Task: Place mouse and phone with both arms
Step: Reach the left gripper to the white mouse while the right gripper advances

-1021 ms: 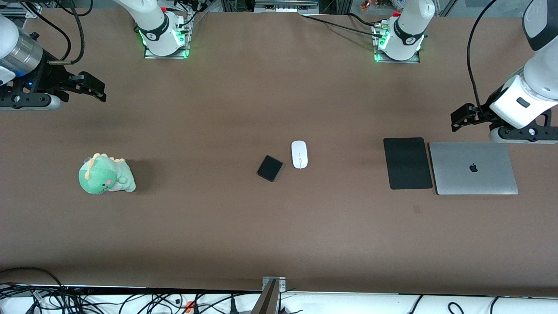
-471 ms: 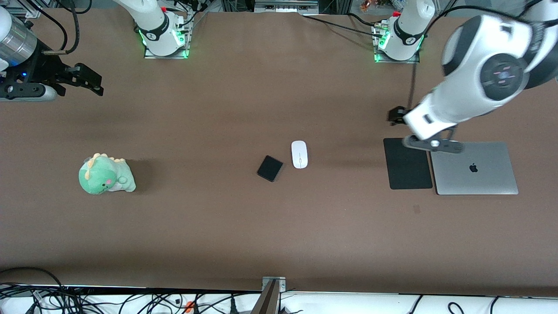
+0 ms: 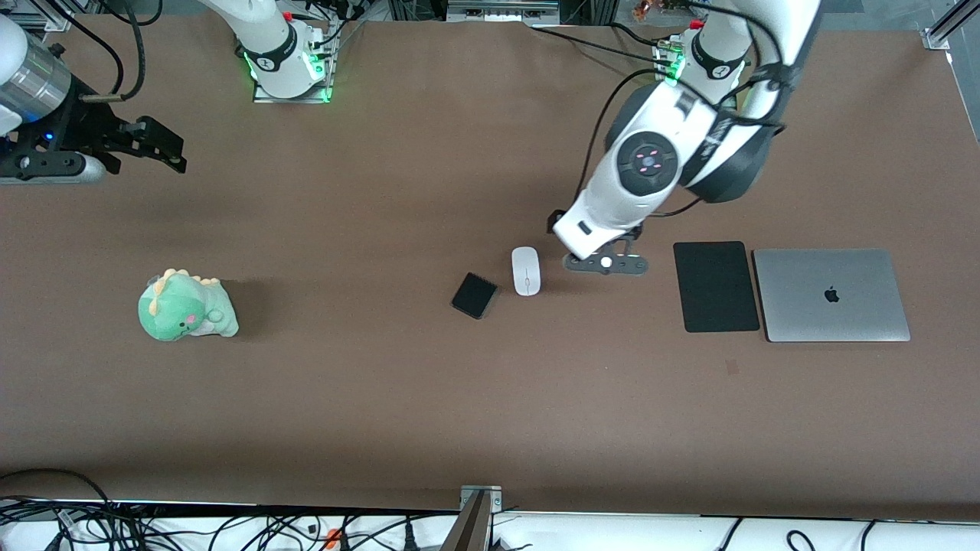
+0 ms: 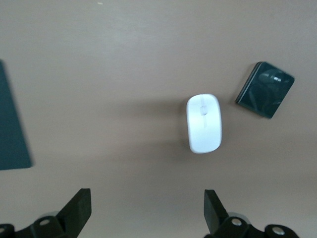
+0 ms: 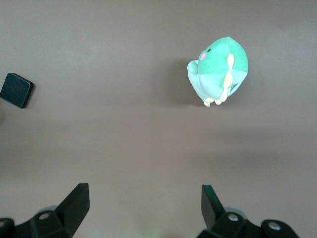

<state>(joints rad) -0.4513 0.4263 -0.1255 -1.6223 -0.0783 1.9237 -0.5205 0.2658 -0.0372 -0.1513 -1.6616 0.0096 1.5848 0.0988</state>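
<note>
- The left gripper (image 4: 147, 210) has its fingers (image 4: 79, 208) spread wide apart with nothing between them. It hangs over bare table (image 3: 429, 398) just beside the mouse (image 3: 526, 270), toward the left arm's end.
- The right gripper (image 5: 143, 208) also has its fingers (image 5: 77, 201) wide apart and empty. It waits above the table well away from the mouse, near the right arm's end.
- The mouse lies flat at mid-table.
- The phone (image 3: 474, 295) lies just beside the mouse, slightly nearer the front camera, not touching it.
- A black pad (image 3: 716, 287) and a closed laptop (image 3: 831, 295) lie side by side toward the left arm's end from the mouse.
- A green plush toy (image 3: 186, 306) sits well apart from the mouse, toward the right arm's end.
</note>
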